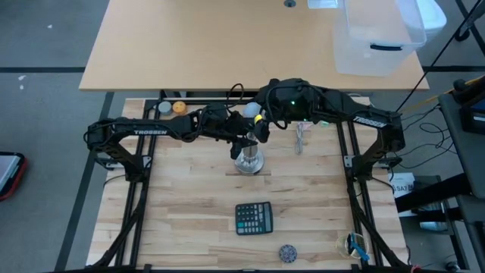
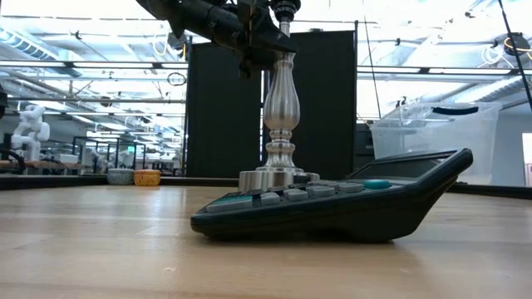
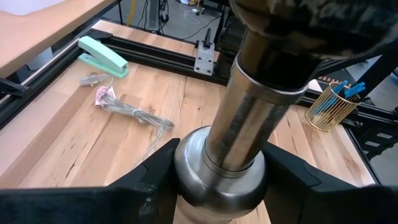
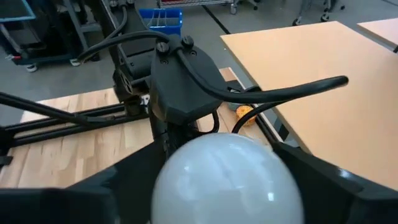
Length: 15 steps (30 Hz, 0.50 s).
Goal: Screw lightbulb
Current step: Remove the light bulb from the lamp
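The silver metal stand (image 1: pixel 248 161) is upright at the table's middle on its round base (image 2: pixel 278 176), just behind the calculator. My left gripper (image 3: pixel 221 171) reaches in from the table's left and is shut on the stand's upper part (image 3: pixel 249 124). The lightbulb (image 4: pixel 227 177), a frosted white globe, fills the space between the fingers of my right gripper (image 4: pixel 227 183), which comes in from the far right above the stand. In the high view the lightbulb (image 1: pixel 250 111) shows just past the stand's top. Its screw base is hidden under the globe. My left gripper pinches the stand's rounded bulge (image 3: pixel 186 171), just under the neck, between its two fingers. The fingers come nearly level from the table's left, tipped slightly down. The stand is upright, its base on the table. My right gripper has the lightbulb's globe between its two fingers, one on each side at its widest part (image 4: pixel 163 186). The fingers slant down from the table's far right. The globe hides the screw base, so whether it sits in the socket cannot be told.
A dark calculator (image 1: pixel 254 218) lies near the stand on the near side, with a small round grey object (image 1: pixel 287 252) by the front edge. A gold pen cup (image 1: pixel 352 244), a bundled grey cable with a tag, a green stapler (image 3: pixel 102 56) and an orange squat cylinder lie around the edges.
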{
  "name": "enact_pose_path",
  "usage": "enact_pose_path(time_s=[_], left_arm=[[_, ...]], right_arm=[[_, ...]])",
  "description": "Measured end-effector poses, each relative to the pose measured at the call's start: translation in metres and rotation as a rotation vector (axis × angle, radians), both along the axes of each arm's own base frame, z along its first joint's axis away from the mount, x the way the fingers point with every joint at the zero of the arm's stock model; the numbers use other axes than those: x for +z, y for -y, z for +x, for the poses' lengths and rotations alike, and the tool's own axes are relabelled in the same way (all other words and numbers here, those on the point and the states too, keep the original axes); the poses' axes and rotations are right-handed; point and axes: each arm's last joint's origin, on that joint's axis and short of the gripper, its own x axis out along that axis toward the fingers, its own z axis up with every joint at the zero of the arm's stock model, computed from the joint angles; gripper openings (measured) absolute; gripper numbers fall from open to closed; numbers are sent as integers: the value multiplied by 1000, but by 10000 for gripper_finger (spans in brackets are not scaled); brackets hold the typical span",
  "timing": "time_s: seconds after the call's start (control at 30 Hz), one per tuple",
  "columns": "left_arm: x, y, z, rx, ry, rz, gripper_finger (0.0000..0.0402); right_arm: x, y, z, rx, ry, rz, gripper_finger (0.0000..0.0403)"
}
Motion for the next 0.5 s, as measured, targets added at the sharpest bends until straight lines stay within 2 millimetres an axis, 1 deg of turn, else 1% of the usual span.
enact_pose_path(time_s=[0.1, 0.23, 0.37, 0.5], left_arm=[[0, 0, 0, -1, -1, 1, 175], [0, 0, 0, 0, -1, 1, 175], [0, 1, 0, -21, 0, 12, 175], [0, 1, 0, -43, 1, 15, 175]], right_arm=[[0, 1, -1, 29, -6, 0, 258], [-1, 2, -2, 54, -29, -22, 257], [-1, 5, -3, 157, -43, -43, 257], [-1, 12, -5, 267, -51, -72, 262]])
